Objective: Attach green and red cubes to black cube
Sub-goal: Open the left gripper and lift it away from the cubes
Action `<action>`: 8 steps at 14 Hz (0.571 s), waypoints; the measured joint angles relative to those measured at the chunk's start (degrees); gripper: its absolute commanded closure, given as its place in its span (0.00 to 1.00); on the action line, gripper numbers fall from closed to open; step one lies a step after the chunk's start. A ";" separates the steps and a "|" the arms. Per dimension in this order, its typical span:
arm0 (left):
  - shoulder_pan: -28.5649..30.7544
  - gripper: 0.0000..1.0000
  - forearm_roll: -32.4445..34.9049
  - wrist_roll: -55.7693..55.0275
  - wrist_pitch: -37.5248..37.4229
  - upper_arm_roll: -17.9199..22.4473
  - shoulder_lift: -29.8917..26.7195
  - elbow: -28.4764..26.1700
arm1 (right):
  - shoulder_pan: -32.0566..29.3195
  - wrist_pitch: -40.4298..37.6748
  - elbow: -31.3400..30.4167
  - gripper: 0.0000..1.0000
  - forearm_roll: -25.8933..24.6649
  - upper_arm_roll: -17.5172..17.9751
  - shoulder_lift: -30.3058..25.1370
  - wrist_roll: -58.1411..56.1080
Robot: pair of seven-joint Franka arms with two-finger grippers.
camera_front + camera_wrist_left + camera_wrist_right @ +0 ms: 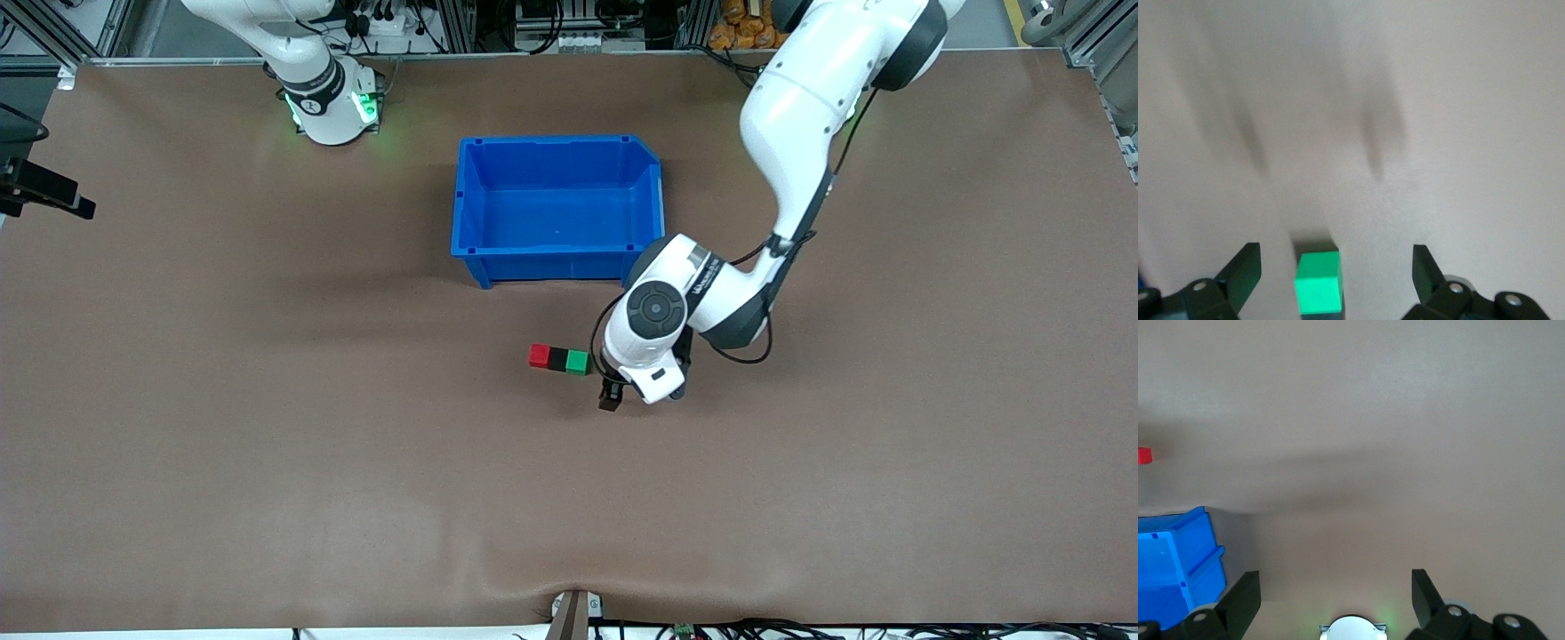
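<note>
The red cube [539, 356], black cube [557, 358] and green cube [578, 362] lie touching in one short row on the worktop [267, 444], black in the middle, red toward the right arm's end and green toward the left arm's end. The row sits nearer the front camera than the blue bin [557, 206], which looks empty.

The left gripper [622, 384] is low over the worktop just beside the green cube, on the side toward the left arm's end. In the left wrist view its jaws stand wide apart and hold nothing, with the green cube [1317, 285] between them but untouched.

The right gripper [1331, 603] waits high near its own base, jaws released and empty.

Judging by the row, both coloured cubes look already attached, so the joining step seems finished. The next move probably calls only for lifting the left gripper straight up without nudging the green cube.
</note>
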 measured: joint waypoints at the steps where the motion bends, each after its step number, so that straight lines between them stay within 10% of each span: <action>1: 0.63 0.00 0.40 2.89 -2.19 0.01 -1.93 0.01 | -0.03 0.22 0.00 0.00 -0.06 -0.02 0.02 0.01; 8: 4.27 0.00 6.35 20.93 -12.35 0.18 -11.59 -0.35 | -0.14 1.42 -0.02 0.00 -2.53 -0.07 0.77 0.01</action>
